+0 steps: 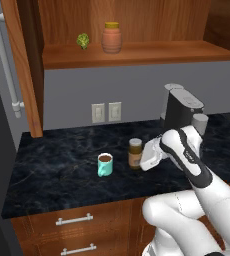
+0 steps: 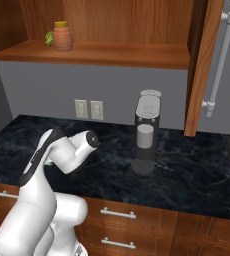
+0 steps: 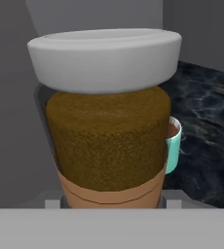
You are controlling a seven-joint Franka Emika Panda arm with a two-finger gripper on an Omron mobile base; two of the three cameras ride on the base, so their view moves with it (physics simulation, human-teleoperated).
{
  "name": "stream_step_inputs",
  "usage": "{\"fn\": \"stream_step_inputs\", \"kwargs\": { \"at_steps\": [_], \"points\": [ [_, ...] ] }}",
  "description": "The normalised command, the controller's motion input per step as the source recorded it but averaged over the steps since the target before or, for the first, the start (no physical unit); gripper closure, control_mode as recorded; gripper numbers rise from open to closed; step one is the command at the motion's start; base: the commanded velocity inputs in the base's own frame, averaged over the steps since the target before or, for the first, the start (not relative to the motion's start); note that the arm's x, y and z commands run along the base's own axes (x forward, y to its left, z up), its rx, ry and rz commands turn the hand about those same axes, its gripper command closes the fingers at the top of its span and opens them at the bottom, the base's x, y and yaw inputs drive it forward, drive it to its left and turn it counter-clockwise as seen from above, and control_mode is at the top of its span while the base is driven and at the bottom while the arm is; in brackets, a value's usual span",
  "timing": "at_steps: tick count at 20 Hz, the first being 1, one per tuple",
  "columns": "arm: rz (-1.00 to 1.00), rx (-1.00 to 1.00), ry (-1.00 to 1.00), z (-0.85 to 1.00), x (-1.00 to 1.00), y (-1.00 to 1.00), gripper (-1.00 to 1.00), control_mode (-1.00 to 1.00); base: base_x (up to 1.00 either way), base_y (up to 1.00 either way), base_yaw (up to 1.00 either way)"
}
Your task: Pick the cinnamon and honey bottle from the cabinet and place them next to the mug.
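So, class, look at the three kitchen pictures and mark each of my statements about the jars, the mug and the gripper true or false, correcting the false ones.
1. The cinnamon stands on the counter beside the mug. True.
2. The honey bottle is on the counter too. False: it sits on the cabinet shelf.
3. The gripper is shut on the cinnamon. True: the hand view has the jar right between the fingers.
4. The mug is empty. False: it holds dark brown liquid.
5. A coffee machine stands on the counter. True.
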Motion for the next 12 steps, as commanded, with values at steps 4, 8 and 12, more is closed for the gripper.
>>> {"fn": "stream_step_inputs", "kwargs": {
  "at_steps": [4,8,12],
  "points": [
    [0.00,0.00,0.00,0.00,0.33,0.00,1.00,-1.00,0.00,0.00,0.00],
    [0.00,0.00,0.00,-0.01,0.23,0.00,1.00,-1.00,0.00,0.00,0.00],
    [0.00,0.00,0.00,-0.04,0.21,0.00,1.00,-1.00,0.00,0.00,0.00]
  ]
}}
